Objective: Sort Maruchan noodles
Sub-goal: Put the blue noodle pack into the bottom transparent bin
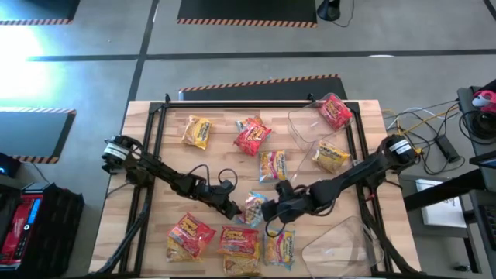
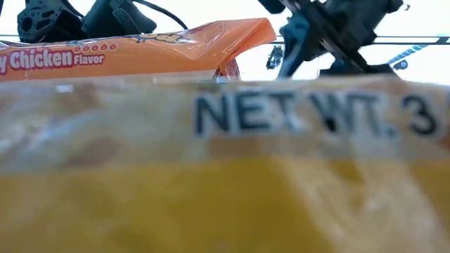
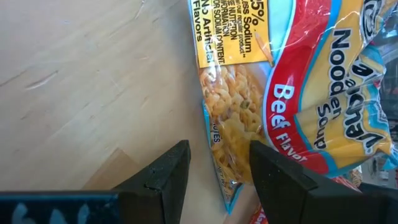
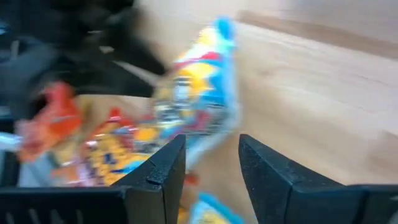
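From my high view the light is even and fairly bright, with a strong white glare patch on the floor (image 1: pixel 35 27) at the upper left and only soft shadows under the arms on the table (image 1: pixel 155 132). My low view is nearly blocked by 1 yellow packet (image 2: pixel 225 176) pressed close to the lens, badly out of focus, its lettering smeared; behind it the background is blown out white. My left wrist view is sharp and well lit, with shiny highlights on the beef packet (image 3: pixel 311 81). My right wrist view is heavily motion-blurred, the blue packet (image 4: pixel 199 93) streaked.
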